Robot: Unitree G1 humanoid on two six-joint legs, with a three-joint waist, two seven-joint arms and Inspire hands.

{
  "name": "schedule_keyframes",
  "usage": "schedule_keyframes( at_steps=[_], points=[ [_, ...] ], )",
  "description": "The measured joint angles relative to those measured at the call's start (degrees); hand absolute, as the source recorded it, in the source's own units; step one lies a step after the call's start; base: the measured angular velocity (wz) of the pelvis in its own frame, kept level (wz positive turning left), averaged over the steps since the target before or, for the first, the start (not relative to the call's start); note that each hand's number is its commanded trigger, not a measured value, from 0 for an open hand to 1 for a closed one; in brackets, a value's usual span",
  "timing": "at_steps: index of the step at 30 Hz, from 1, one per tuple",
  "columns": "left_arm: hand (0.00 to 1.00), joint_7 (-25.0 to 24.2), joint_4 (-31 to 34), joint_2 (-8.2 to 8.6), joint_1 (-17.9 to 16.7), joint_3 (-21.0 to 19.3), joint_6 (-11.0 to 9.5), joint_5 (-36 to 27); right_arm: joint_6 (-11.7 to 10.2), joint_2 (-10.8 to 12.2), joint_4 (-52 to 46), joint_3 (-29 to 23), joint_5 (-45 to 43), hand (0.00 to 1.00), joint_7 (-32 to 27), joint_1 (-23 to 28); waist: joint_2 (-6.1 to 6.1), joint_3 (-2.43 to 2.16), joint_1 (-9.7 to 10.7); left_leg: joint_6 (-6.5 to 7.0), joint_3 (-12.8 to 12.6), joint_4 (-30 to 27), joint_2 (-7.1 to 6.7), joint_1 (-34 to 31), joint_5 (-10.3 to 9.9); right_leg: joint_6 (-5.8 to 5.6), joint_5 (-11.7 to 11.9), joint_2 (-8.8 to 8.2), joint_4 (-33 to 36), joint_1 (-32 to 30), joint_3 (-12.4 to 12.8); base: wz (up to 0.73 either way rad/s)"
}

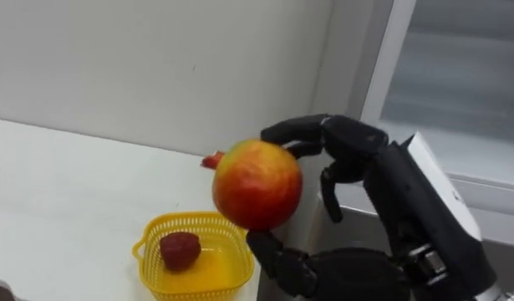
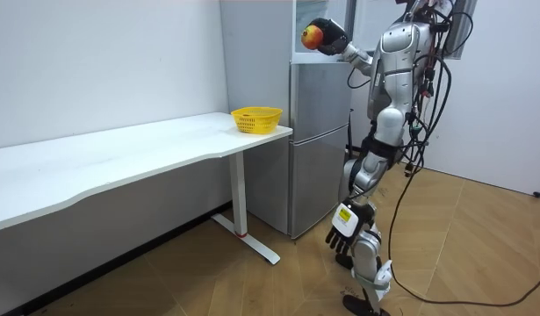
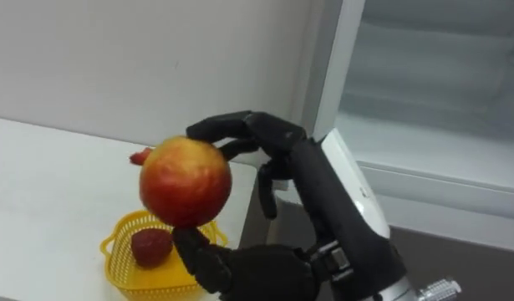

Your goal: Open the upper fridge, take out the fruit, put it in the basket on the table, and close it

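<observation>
Silver torso, black robot hand (image 1: 357, 149)

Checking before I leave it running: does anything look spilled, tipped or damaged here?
Nothing stands out. The right hand grips an intact pomegranate, and the yellow basket sits upright on the white table with one red fruit inside. The upper fridge is open, as expected.

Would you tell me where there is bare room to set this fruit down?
The white table lies bare left of the yellow basket, back to the wall. In the basket, a red fruit takes the left; its right half is free.
</observation>
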State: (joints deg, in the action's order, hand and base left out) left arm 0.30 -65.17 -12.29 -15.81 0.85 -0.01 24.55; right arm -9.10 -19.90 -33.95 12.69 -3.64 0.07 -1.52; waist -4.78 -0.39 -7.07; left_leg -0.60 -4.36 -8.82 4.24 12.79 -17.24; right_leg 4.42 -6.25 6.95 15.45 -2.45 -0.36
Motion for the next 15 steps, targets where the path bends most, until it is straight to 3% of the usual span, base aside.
schedule_keyframes(
  at_steps=[7, 11, 15],
  points=[
    [0.00, -0.94, 1.07, -0.29, 0.56, 2.36, 0.92, 0.25, -0.10, 0.11, 5.48, 5.45, -3.08, 1.00, 0.33, -0.07, -0.32, 0.09, -2.07, -0.02, 1.57, -0.10, -0.01, -0.18, 0.02, 0.01, -0.30, -0.45, -0.51, 0.59, -1.51, 0.12],
    [0.00, -0.70, 1.07, -0.79, 0.35, 2.38, 1.10, -0.10, 1.33, 0.42, 12.30, 7.86, -5.89, 1.00, 0.29, -0.12, -1.25, 0.65, -4.37, -0.01, 1.97, -0.38, -0.01, -0.23, 0.02, 0.00, -0.30, -0.59, -0.84, 1.00, -1.93, 0.07],
    [0.00, -0.81, 1.00, -0.83, 0.26, 2.77, 1.79, 0.06, 1.31, 1.05, 17.64, 8.82, -7.07, 1.00, -0.68, -0.47, -1.41, 0.68, -5.63, 0.02, 3.59, -0.40, 0.00, -0.21, 0.01, -0.13, -0.30, -0.94, -1.91, 2.15, -3.39, 0.20]
  ],
)
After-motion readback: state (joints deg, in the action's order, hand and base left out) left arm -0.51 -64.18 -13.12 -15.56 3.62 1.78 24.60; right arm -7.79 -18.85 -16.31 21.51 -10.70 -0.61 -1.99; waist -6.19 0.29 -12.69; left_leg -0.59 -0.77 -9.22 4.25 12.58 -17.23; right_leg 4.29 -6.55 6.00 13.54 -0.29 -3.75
